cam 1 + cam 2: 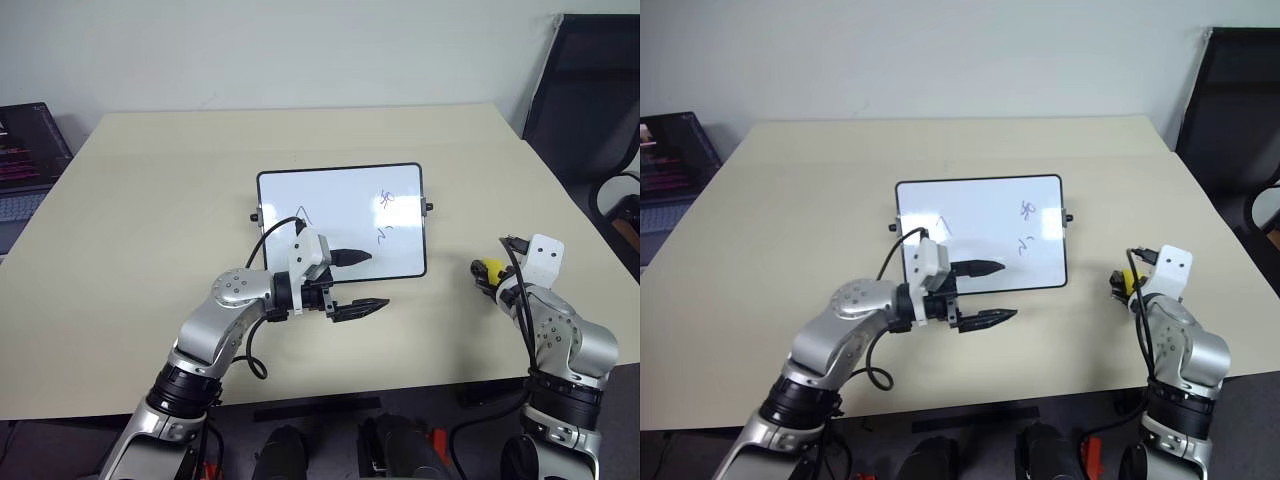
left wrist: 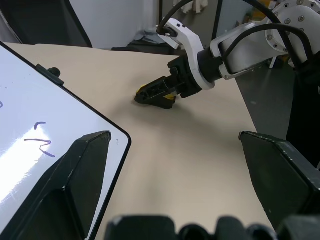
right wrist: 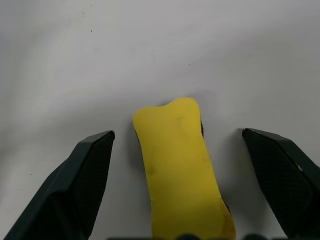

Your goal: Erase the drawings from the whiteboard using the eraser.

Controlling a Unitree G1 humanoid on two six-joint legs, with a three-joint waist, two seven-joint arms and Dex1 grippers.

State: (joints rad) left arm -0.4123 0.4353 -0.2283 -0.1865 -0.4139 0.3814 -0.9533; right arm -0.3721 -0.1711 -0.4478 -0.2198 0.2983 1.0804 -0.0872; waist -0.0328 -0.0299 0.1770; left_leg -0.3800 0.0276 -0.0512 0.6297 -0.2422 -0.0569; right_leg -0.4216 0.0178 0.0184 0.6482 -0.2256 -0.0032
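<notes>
Whiteboard (image 1: 340, 205) is standing at centre frame on the tan table (image 1: 150, 190), drawings (image 1: 385, 215) sitting on its right half and a faint mark on its left. Left gripper (image 1: 358, 283) is hovering at the board's lower edge, fingers spread wide, holding nothing. Eraser (image 3: 179, 165) is lying on the table at right of frame, clear of the board. Right gripper (image 1: 487, 272) is straddling the eraser with its fingers (image 3: 80, 180) wide apart, not touching it.

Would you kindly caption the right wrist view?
Open right hand straddling the yellow eraser on the table.
</notes>
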